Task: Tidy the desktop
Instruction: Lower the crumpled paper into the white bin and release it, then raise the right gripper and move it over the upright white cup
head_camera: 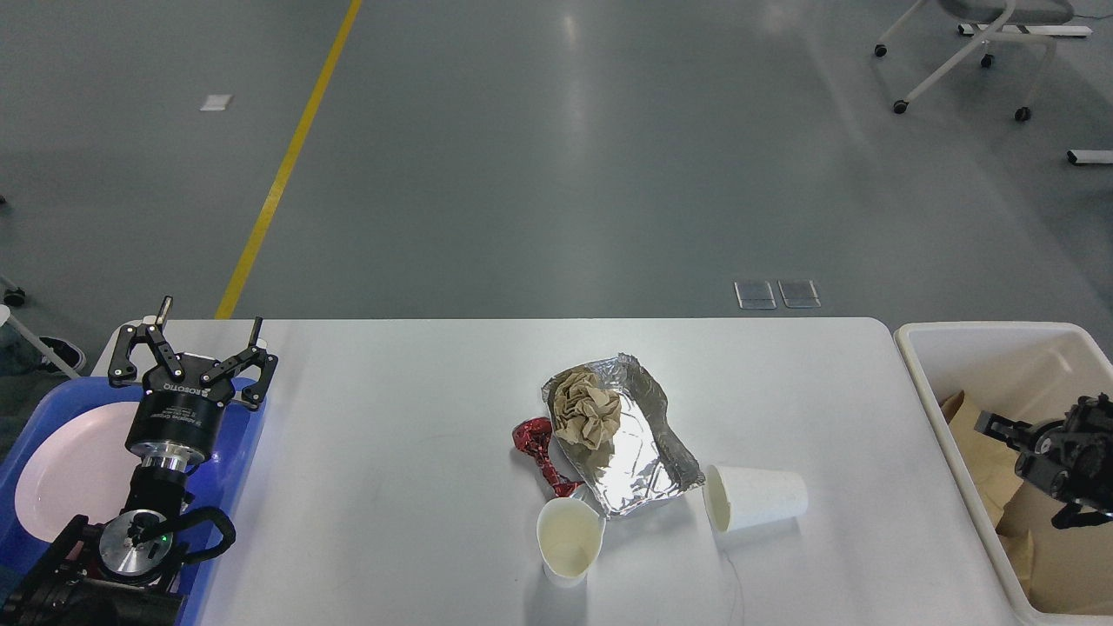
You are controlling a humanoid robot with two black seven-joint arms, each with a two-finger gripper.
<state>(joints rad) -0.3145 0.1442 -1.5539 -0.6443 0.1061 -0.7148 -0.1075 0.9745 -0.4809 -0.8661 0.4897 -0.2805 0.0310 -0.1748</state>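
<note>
Head view: the white desktop (391, 452) fills the middle. Left gripper (193, 346) hangs with fingers spread above its left edge, over a blue tray (233, 452). Right gripper (1000, 426), fingers indistinct, sits over the bin (922, 365) beside the desktop's right end.

A crumpled foil tray (628, 439) lies near the middle, with a wad of brown paper (588, 412) resting in its far left end. A red foil wrapper (537, 445) lies touching the tray's left side. Just near of the tray stands an upright paper cup (569, 539), and to its right a second paper cup (755, 496) lies on its side, mouth toward the left. At the far left sits a blue tray (233, 452) holding a white plate (69, 474). At the right edge stands a cream bin (943, 417) with brown paper (983, 448) inside. Beyond, a yellow line (283, 169) crosses the grey floor (565, 156), and a wheeled chair base (965, 52) stands far right.
</note>
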